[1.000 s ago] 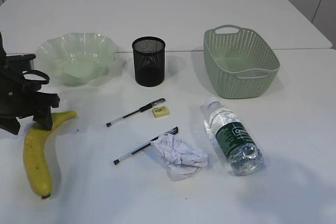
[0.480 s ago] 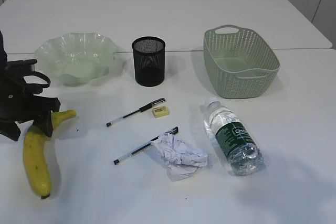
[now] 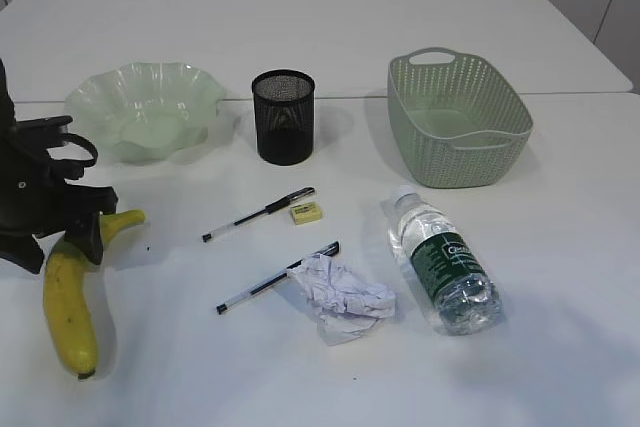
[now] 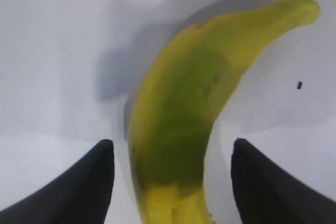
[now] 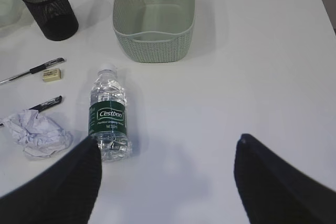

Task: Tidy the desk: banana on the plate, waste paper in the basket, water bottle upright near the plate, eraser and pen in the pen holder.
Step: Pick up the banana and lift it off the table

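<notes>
The banana (image 3: 68,307) lies on the desk (image 3: 560,277) at the front left, and its upper part fills the left wrist view (image 4: 184,119). My left gripper (image 3: 58,237) (image 4: 172,145) is open and straddles it, with a gap on each side. The right gripper (image 5: 167,145) hangs open over bare desk, empty, just right of the water bottle (image 5: 107,114) (image 3: 445,262), which lies on its side. Waste paper (image 3: 343,297), two pens (image 3: 260,214) (image 3: 280,277) and the eraser (image 3: 306,212) lie mid-desk. Behind them stand the plate (image 3: 100,87), pen holder (image 3: 283,117) and basket (image 3: 470,162).
The plate sits just behind my left gripper, a short way up from the banana's tip. A seam between two tabletops (image 3: 560,95) runs behind the basket. The right arm is out of the exterior view.
The left gripper has shifted a little around the banana's upper part. Nothing else has moved.
</notes>
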### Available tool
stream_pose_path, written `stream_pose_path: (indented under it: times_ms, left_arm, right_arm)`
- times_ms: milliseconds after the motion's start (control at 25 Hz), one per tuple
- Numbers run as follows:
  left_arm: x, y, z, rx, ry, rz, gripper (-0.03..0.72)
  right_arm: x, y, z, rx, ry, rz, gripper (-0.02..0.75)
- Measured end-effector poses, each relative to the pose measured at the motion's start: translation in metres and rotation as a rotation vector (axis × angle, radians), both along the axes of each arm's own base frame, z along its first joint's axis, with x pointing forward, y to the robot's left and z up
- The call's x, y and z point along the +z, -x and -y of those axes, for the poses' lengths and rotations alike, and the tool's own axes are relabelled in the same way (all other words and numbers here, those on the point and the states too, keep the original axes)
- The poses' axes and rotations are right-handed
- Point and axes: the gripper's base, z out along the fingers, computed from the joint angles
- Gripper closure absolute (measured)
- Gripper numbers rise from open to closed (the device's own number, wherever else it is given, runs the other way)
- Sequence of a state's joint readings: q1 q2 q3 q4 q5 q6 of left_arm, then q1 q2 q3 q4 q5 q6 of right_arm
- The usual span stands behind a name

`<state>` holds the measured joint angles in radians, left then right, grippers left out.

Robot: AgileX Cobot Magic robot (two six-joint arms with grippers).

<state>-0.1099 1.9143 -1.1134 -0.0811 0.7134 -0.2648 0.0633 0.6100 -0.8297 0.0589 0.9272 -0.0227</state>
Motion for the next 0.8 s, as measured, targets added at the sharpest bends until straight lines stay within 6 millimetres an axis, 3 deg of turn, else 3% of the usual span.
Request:
stream_pose_path:
  times_ms: [200, 440, 640, 800]
  left_arm:
    - [-0.011, 0.0, 0.002, 0.016, 0.015, -0.036, 0.264]
    - [-0.016, 0.0, 0.002, 0.018, 0.015, -0.051, 0.281]
    - [-0.016, 0.0, 0.001, 0.011, 0.008, -0.05, 0.395]
    - [-0.015, 0.0, 0.001, 0.009, 0.007, -0.048, 0.426]
  right_arm:
    - [0.0, 0.0, 0.0, 0.0, 0.0, 0.0, 0.151]
    - [0.0, 0.0, 0.0, 0.0, 0.0, 0.002, 0.151]
    - [0.0, 0.0, 0.0, 0.001, 0.001, 0.002, 0.151]
    - [0.0, 0.0, 0.0, 0.001, 0.001, 0.002, 0.151]
